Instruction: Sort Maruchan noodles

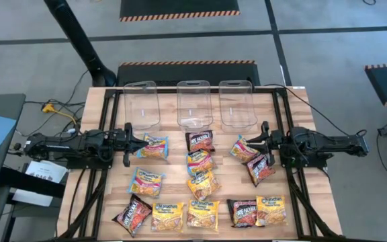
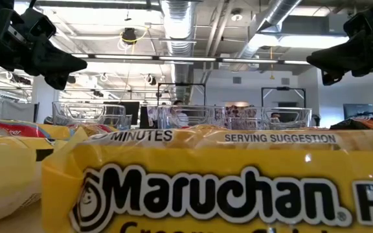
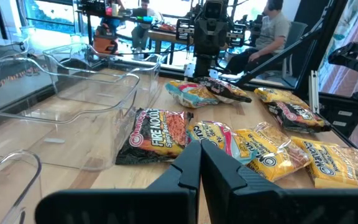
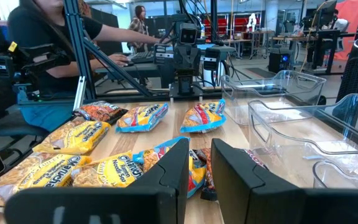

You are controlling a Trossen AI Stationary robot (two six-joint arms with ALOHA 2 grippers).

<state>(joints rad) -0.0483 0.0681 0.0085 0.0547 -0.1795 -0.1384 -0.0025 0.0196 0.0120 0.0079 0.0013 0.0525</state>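
Several Maruchan packets lie flat on the wooden table. A light blue-pink packet (image 1: 154, 146) lies just off my left gripper (image 1: 138, 142), which hovers above the table's left side with its fingers (image 3: 191, 165) together. A black-red packet (image 1: 200, 141) lies mid-table, with yellow-orange ones (image 1: 203, 215) along the near edge. My right gripper (image 1: 255, 142) hovers at the right side, its fingers (image 4: 179, 163) slightly apart, beside a light blue-pink packet (image 1: 245, 149) and a black-red one (image 1: 261, 168). In the low view a yellow-orange packet (image 2: 225, 188) fills the foreground.
Three clear plastic bins (image 1: 142, 104), (image 1: 194, 104), (image 1: 237, 102) stand in a row along the far side of the table. Black frame rails (image 1: 109, 114) run down both table sides. People sit at desks beyond the table (image 4: 48, 37).
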